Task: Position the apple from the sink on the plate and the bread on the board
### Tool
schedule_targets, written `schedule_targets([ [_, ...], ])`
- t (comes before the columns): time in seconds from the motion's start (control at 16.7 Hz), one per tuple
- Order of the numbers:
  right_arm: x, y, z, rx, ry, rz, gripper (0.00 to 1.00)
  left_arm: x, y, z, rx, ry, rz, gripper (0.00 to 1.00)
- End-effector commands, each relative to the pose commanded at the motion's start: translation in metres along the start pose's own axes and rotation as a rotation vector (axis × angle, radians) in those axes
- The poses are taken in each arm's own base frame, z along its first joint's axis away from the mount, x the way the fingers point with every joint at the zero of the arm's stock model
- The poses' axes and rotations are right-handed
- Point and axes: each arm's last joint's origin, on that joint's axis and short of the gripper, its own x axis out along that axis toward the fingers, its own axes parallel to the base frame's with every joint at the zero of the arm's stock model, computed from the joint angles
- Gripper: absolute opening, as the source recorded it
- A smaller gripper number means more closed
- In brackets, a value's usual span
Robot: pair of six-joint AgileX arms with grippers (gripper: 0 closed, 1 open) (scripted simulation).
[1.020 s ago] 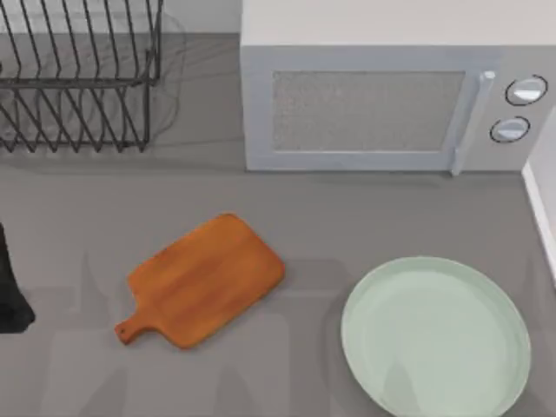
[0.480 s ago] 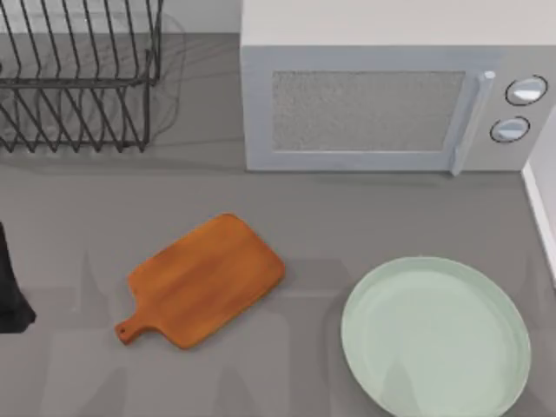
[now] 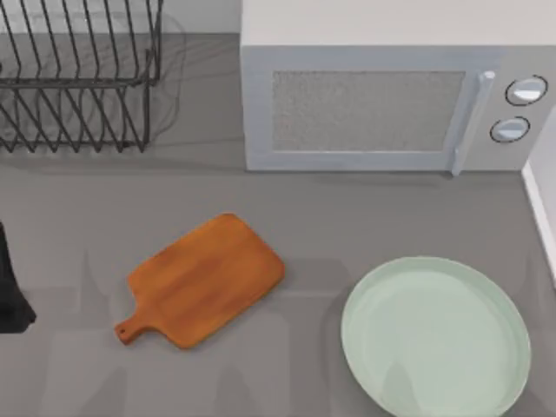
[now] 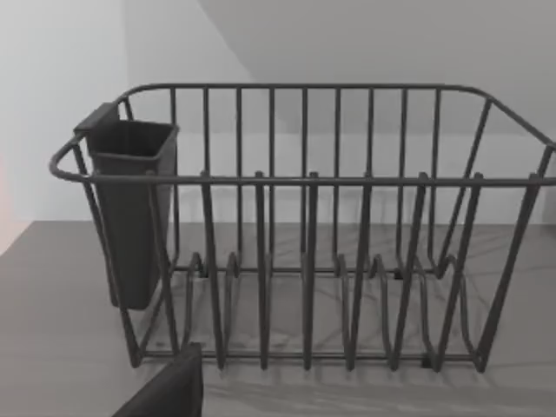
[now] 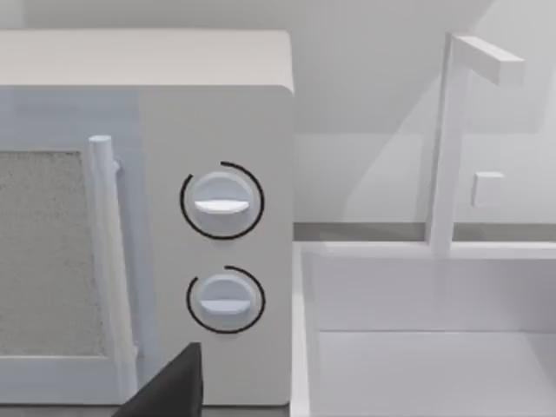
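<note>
**Both arms at the table edges, board and plate lying on the counter**

Top view: orange-brown wooden cutting board (image 3: 207,278), a rounded rectangle with a short handle and a small hole, lies flat on the grey table (image 3: 365,217), left of centre. It sits on a diagonal, handle end toward the near left. Large round pale mint-green plate (image 3: 365,304) with a shallow raised rim sits flat at the near right, apart from the board and not touching it; its near rim runs off the picture edge.

Behind them, a white box microwave (image 3: 261,104) with a speckled door window stands at the back, centre to right. A dark wire dish rack (image 3: 78,87) stands at the back left. A white sink rim (image 3: 540,208) runs along the table's right edge.

Left arm (image 3: 10,287): a dark piece at the far left edge of the top view, level with the board and well apart from it. In the left wrist view, a dark part of the left gripper (image 4: 169,391) faces the dish rack, which carries a dark rectangular cutlery cup (image 4: 130,208) hung on one end. Its grip state cannot be told.

Right wrist view: a dark part of the right gripper (image 5: 169,387) faces the microwave's two round knobs (image 5: 221,201), one above the other, beside the vertical door handle (image 5: 102,243). The white sink basin (image 5: 434,365) is just beside the microwave, with a white angular tap (image 5: 447,148) behind it. Its grip state cannot be told either.
</note>
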Motion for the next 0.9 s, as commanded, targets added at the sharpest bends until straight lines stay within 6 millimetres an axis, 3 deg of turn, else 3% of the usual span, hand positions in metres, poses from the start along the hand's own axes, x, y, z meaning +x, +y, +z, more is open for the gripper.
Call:
schedule_targets([
  [0.48, 0.000, -0.001, 0.005, -0.006, 0.022, -0.006, 1.00, 0.000, 0.000, 0.000, 0.000, 0.000, 0.000, 1.00],
  [0.72, 0.007, -0.005, 0.034, -0.038, 0.163, -0.039, 1.00, 0.000, 0.000, 0.000, 0.000, 0.000, 0.000, 1.00],
  [0.9, 0.026, -0.011, 0.061, -0.067, 0.351, -0.070, 1.00, 0.000, 0.000, 0.000, 0.000, 0.000, 0.000, 1.00],
])
